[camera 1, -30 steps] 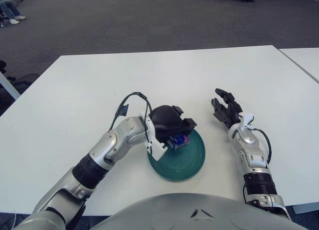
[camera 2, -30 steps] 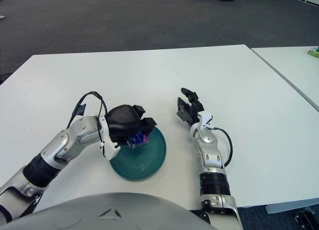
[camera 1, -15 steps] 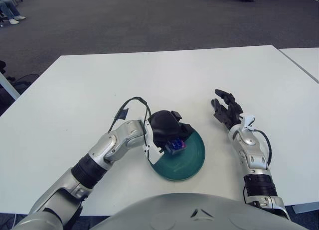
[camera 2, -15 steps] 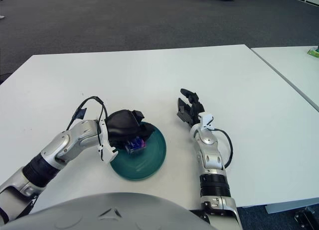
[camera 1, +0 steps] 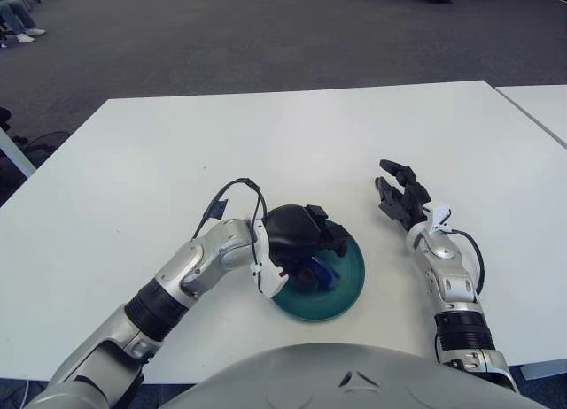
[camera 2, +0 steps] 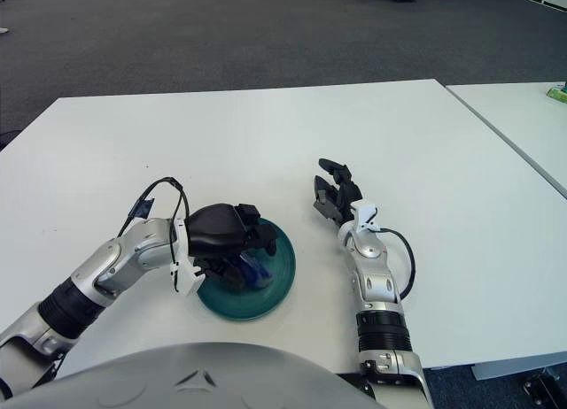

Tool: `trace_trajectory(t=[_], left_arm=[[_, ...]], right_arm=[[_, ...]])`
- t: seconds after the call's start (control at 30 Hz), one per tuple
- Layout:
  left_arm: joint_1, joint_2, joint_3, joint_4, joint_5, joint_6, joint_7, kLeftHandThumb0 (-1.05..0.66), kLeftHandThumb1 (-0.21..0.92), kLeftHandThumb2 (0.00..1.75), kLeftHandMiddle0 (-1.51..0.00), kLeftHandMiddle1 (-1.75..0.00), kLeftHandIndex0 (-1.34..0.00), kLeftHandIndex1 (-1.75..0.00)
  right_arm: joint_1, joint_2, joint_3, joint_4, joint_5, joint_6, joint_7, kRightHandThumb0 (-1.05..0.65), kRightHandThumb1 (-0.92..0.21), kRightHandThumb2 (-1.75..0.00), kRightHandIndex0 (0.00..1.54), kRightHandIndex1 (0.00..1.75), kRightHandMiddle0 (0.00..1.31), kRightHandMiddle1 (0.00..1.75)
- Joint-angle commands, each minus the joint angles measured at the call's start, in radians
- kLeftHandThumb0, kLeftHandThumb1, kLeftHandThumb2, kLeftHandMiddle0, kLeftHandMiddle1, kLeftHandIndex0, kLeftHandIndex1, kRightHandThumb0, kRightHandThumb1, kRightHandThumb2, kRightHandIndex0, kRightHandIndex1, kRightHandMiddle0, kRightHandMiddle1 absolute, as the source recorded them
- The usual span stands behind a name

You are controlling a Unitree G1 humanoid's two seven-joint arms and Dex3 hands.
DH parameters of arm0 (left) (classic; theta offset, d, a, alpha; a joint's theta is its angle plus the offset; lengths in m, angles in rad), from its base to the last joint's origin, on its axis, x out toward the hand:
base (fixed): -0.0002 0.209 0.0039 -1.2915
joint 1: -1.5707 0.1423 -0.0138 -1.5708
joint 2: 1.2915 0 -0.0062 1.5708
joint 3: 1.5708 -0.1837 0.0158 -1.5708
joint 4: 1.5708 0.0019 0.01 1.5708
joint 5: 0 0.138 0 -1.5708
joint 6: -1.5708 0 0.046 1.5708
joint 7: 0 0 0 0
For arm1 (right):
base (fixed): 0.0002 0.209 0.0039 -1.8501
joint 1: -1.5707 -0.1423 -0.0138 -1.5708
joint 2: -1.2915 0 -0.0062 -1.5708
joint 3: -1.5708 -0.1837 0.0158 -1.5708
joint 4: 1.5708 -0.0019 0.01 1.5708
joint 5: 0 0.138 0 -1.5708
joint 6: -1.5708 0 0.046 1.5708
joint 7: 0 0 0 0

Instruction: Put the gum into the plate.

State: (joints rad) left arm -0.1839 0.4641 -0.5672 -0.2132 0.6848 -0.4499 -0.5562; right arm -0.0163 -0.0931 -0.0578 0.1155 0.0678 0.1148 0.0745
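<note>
The gum (camera 1: 321,273), a small blue pack, sits low inside the green plate (camera 1: 350,283), under the left robot hand (camera 1: 306,241). That hand's dark fingers (camera 1: 337,242) curl down around the pack, though I cannot tell whether they actually grip it or only touch it. The plate stands on the white tabletop (camera 1: 266,143). The right robot hand (camera 1: 400,196) shows to the plate's right, its fingers loosely spread, holding nothing.

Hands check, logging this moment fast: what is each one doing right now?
Left hand: over the green plate, fingers curled around the gum.
Right hand: open, holding nothing, right of the plate.
</note>
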Motion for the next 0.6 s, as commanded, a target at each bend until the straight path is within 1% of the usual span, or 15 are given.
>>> trace_trajectory(t=[0.0,0.13,0.2,0.43,0.57], left_arm=[[-0.007,0.026,0.021,-0.039,-0.042,-0.001,-0.032,-1.05,0.92,0.78,-0.09,-0.04,0.00,-0.19],[-0.009,0.039,0.023,-0.053,-0.061,-0.001,-0.053,-1.05,0.92,0.74,-0.02,-0.01,0.00,-0.05],[-0.008,0.044,0.025,-0.064,-0.069,0.005,-0.066,-1.05,0.92,0.72,-0.01,0.00,0.00,-0.03],[-0.009,0.055,0.028,-0.106,-0.073,0.035,-0.111,-1.05,0.92,0.65,0.00,0.00,0.00,0.00],[-0.012,0.062,0.029,-0.121,-0.057,0.037,-0.119,-1.05,0.92,0.64,0.00,0.00,0.00,0.00]], right_arm=[[0.009,0.003,-0.005,0.033,0.004,0.020,0.000,-0.59,-0.92,-0.79,0.36,0.00,0.00,0.75],[0.003,0.002,-0.004,0.036,-0.001,0.016,0.002,-0.60,-0.92,-0.79,0.36,0.00,0.00,0.76],[0.002,0.007,-0.007,0.036,0.006,0.009,0.005,-0.60,-0.92,-0.79,0.35,0.00,0.00,0.76],[-0.008,0.018,-0.019,0.077,0.028,-0.030,0.019,-0.60,-0.92,-0.78,0.33,0.00,0.00,0.82],[-0.008,0.014,-0.017,0.067,0.036,-0.026,0.030,-0.61,-0.92,-0.76,0.31,0.00,0.00,0.79]])
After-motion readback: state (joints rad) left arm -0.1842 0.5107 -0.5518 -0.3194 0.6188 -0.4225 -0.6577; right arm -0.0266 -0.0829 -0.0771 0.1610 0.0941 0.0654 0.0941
